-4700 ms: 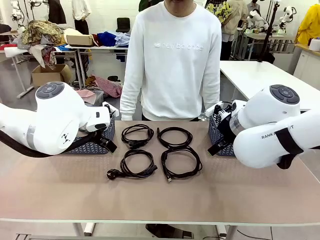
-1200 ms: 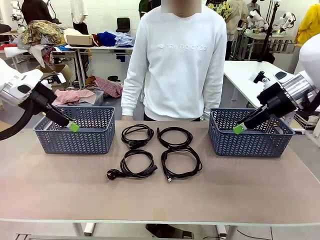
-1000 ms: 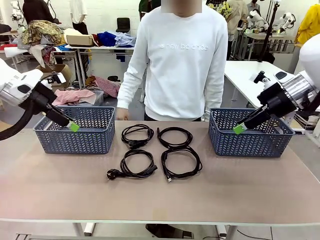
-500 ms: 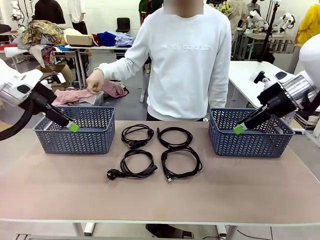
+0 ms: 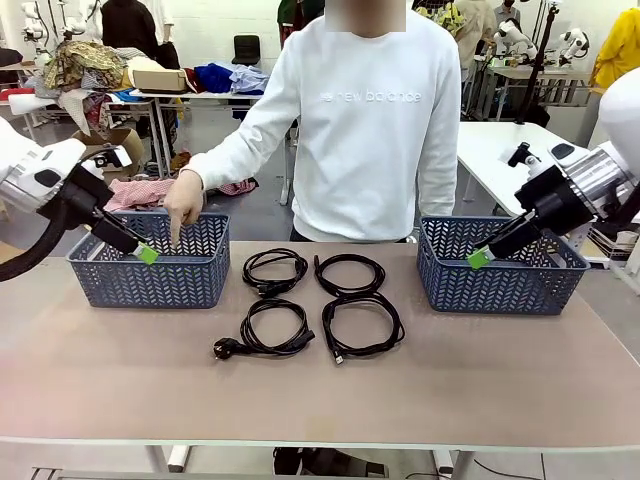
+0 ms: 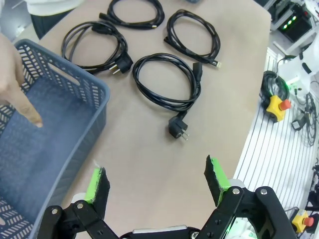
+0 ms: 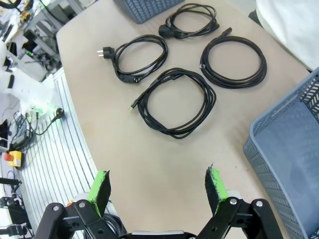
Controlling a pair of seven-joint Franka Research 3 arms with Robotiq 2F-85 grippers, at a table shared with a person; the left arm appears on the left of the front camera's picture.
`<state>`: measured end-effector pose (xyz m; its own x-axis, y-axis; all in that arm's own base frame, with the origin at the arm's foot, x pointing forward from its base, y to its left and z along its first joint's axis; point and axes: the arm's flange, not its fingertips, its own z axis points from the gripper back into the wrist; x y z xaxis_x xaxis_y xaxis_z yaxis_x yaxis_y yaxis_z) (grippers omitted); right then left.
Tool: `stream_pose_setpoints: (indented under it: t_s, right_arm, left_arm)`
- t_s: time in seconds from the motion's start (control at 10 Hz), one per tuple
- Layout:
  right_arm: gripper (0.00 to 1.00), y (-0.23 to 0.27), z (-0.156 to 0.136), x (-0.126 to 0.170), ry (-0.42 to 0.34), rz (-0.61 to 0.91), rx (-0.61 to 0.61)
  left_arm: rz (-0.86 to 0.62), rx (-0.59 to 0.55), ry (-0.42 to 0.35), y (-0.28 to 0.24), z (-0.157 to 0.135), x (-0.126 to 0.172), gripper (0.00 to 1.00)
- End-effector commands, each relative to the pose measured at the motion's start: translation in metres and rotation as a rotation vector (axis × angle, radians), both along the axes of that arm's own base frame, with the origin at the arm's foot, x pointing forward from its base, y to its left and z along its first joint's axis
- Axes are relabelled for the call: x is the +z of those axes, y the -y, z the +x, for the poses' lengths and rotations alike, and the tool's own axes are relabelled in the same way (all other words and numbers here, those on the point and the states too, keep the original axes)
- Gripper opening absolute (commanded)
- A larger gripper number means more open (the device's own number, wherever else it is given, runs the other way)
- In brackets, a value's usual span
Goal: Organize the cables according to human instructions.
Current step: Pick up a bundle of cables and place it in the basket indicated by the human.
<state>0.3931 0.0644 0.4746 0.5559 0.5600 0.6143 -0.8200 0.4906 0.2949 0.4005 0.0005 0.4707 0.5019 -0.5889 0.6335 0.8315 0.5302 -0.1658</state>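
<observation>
Several coiled black cables [image 5: 352, 296] lie in a square group at the table's middle, between two grey-blue baskets. The person's hand [image 5: 182, 205] points down into the left basket [image 5: 150, 280]. My left gripper [image 5: 140, 248] hangs open over that basket's near left rim, apart from the hand. My right gripper [image 5: 482, 255] hangs open above the right basket [image 5: 500, 285]. In the left wrist view the gripper [image 6: 157, 179] stands open above bare table, the plugged cable [image 6: 178, 127] just ahead. In the right wrist view the gripper [image 7: 157, 185] is open, the nearest cable [image 7: 172, 74] beyond it.
The person stands at the far edge behind the cables. Bare table stretches along the near side in front of the cables and baskets. Both baskets look empty in the wrist views. Cluttered tables and boxes stand in the background.
The person's hand rose from beside the body, swung left and came down to point into the left basket. Both arms rose and moved sideways; the cables stayed still.
</observation>
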Motion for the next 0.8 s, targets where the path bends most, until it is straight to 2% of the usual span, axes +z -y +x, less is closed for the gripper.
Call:
stream_pose_setpoints:
  t_s: [0.0, 0.3, 0.7]
  right_arm:
    - [1.0, 0.0, 0.002, 0.002, 0.019, 0.031, 0.015]
    - [1.0, 0.0, 0.002, 0.002, 0.019, 0.031, 0.015]
    - [1.0, 0.0, 0.002, 0.002, 0.019, 0.031, 0.015]
  left_arm:
    - [-0.025, -0.017, 0.016, -0.002, 0.001, -0.005, 1.0]
    - [0.0, 0.0, 0.0, 0.0, 0.0, 0.0, 1.0]
    - [0.181, -0.228, 0.02, 0.07, 0.015, 0.002, 1.0]
